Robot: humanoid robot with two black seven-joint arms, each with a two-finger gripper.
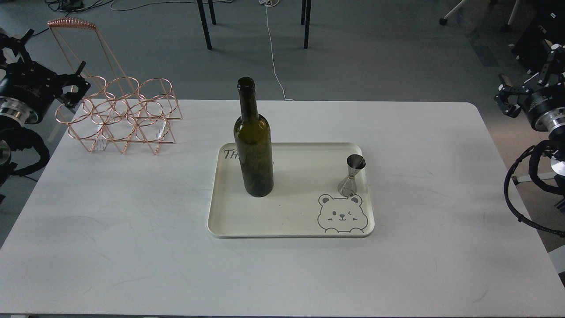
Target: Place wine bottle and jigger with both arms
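Observation:
The wine bottle, dark olive-green and without a label, stands upright on the left half of a cream tray. The small silver jigger stands upright near the tray's right rim, just above a printed bear face. My left gripper hovers off the table's far left corner, beside the wire rack, open and empty. Off the table's right edge, my right gripper also hangs open and holds nothing. Both are far from the tray.
A copper wire bottle rack with ring-shaped slots and a tall handle sits at the back left of the white table. Black chair legs and cables lie on the floor behind the table.

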